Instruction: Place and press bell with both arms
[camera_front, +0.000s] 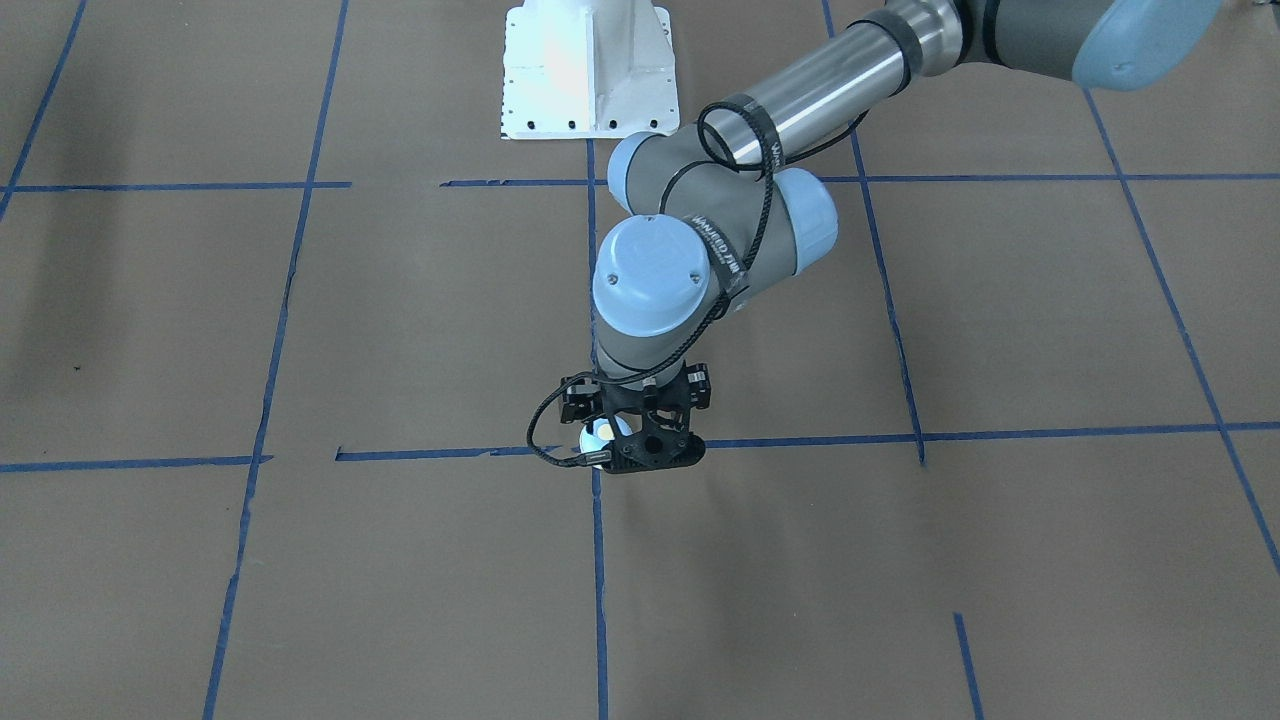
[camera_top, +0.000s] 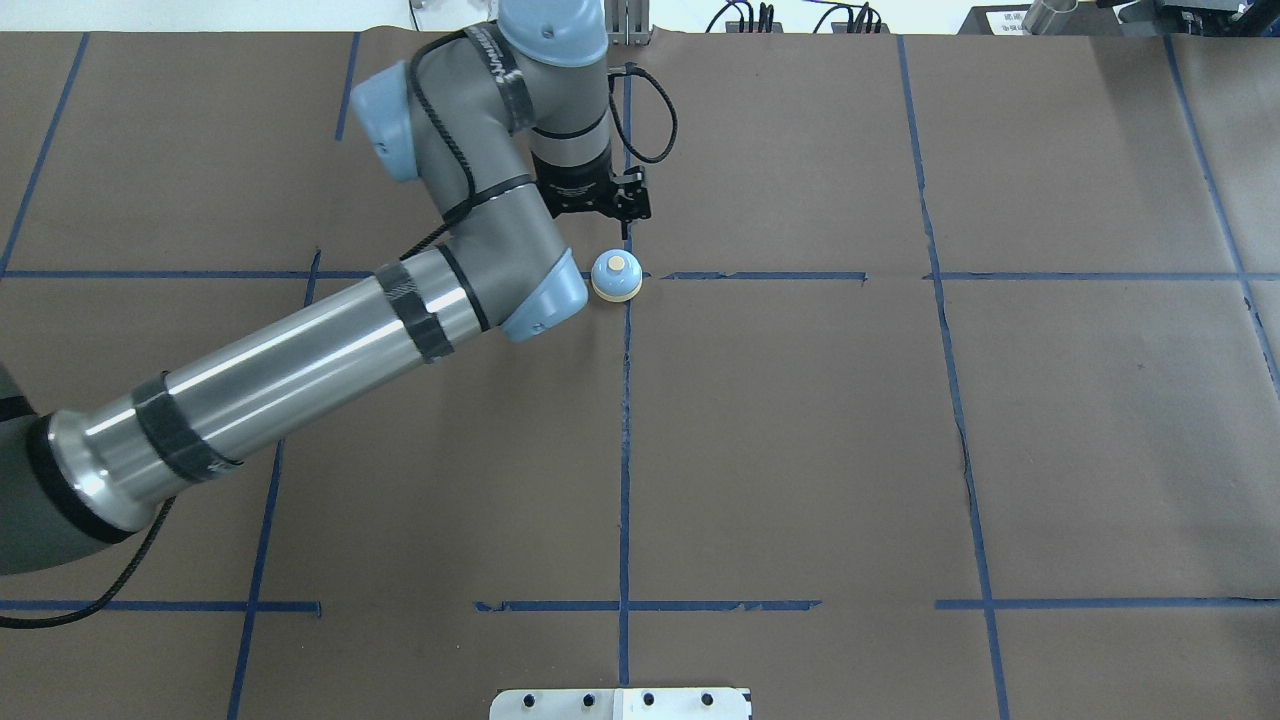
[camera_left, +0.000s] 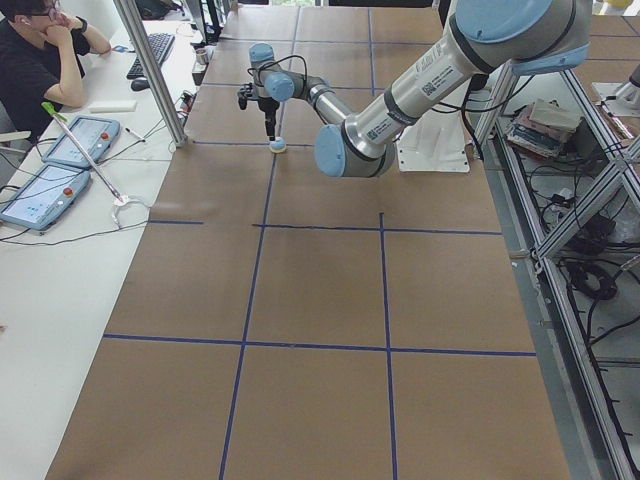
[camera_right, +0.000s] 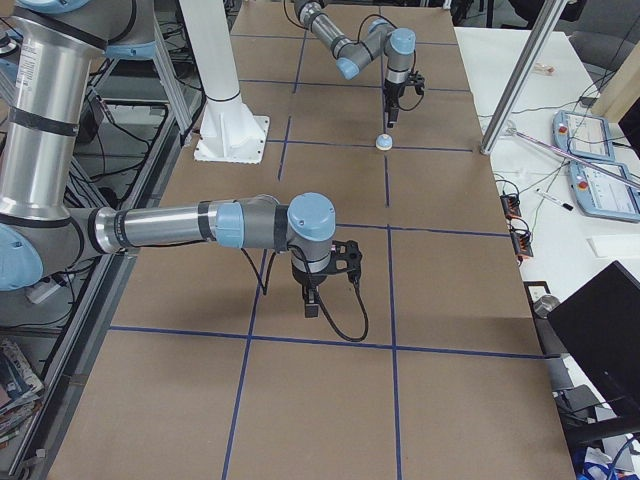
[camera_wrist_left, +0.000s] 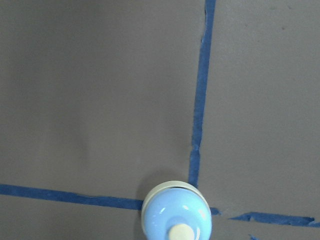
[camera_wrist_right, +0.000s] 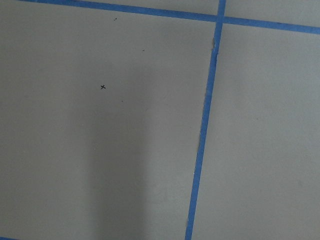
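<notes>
The bell (camera_top: 616, 275), a pale-blue dome with a cream button, stands upright on the brown table at a crossing of blue tape lines. It also shows in the front view (camera_front: 598, 434), half hidden behind the wrist, and at the bottom of the left wrist view (camera_wrist_left: 176, 212). My left gripper (camera_top: 625, 230) hangs just beyond the bell on the far side. Its fingers point down and look open and empty, apart from the bell. My right gripper (camera_right: 311, 305) shows only in the exterior right view, well above the table's middle. I cannot tell whether it is open or shut.
The white bolted pedestal (camera_front: 588, 70) stands at the robot's side of the table. A seated operator (camera_left: 40, 60) and tablets (camera_left: 40, 180) are at a white side desk. Blue tape lines (camera_top: 624, 450) grid the brown table.
</notes>
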